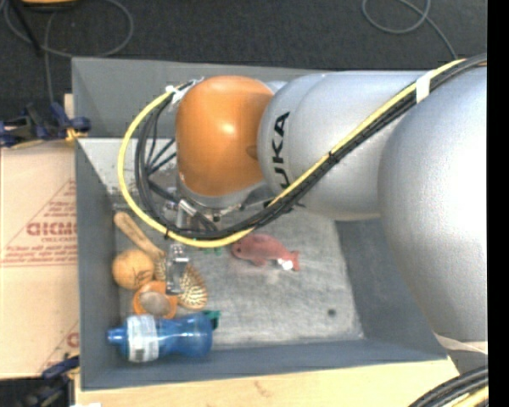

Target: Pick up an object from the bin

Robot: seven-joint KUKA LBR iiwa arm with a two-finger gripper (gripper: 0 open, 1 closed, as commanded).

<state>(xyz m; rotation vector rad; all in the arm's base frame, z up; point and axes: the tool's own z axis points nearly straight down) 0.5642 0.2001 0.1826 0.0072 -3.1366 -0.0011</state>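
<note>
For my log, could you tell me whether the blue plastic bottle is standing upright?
No, the blue plastic bottle lies on its side at the view's lower left.

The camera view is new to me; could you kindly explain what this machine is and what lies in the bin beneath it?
One camera looks down, somewhat from the side, into a grey metal bin. The grey arm reaching in from the right is a KUKA robot; the orange cover is part of its wrist. Beneath that hangs its tool, low over a small heap at the bin's left: a tan ball, a wooden stick, an orange round piece and a ribbed shell-like piece. A blue bottle lies on its side by the near wall, and a pink toy lies apart, nearer the middle. Whether the tool holds anything, I cannot tell.
</note>
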